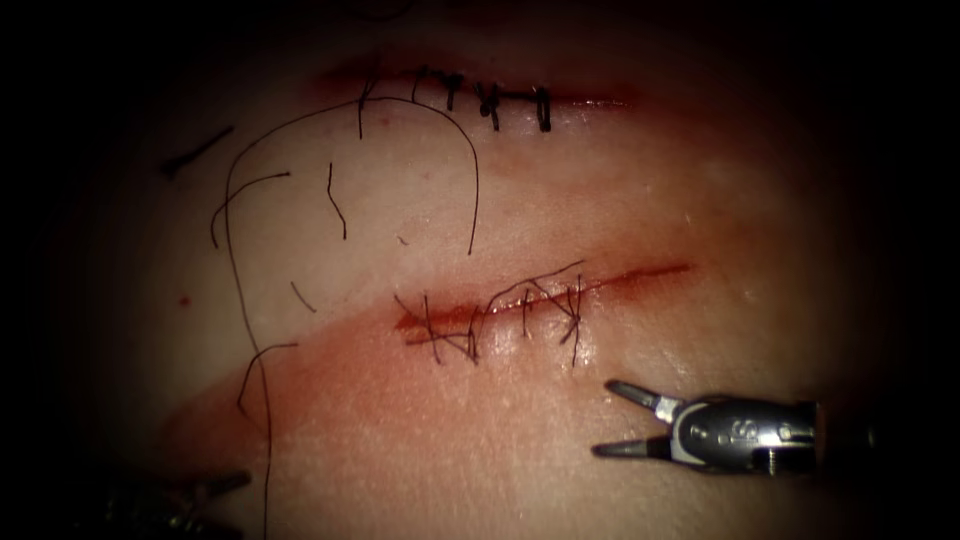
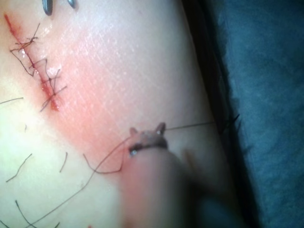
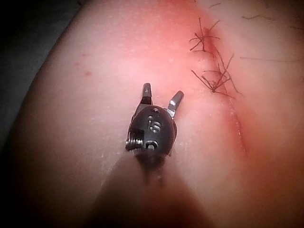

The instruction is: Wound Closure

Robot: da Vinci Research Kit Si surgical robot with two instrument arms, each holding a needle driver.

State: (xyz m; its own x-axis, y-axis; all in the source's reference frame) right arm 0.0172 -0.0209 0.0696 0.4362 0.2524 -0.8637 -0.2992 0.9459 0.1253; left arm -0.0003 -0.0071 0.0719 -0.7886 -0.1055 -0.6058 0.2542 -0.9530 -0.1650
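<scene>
The tissue (image 1: 620, 200) carries two cuts. The far cut (image 1: 480, 98) is closed with thick dark stitches. The near cut (image 1: 540, 295) holds several thin thread stitches (image 1: 470, 335) at its left part; its right end stays bare. My right tool (image 1: 605, 418) hovers in front of that cut, to the right of the stitches, jaws open and holding nothing; its own wrist view shows the spread jaws (image 3: 163, 91) above bare tissue. My left tool (image 1: 225, 485) sits low at the front left, jaws (image 2: 147, 128) apart. A long thread (image 1: 262, 440) runs past them; I see no grip on it.
Several cut ends of thread (image 1: 335, 205) lie scattered on the tissue left of the cuts. Red fluid (image 1: 430, 322) stains the near cut's left end. A blue cloth (image 2: 266, 95) lies beyond the tissue's edge. The long thread arcs (image 1: 440, 110) up near the far cut.
</scene>
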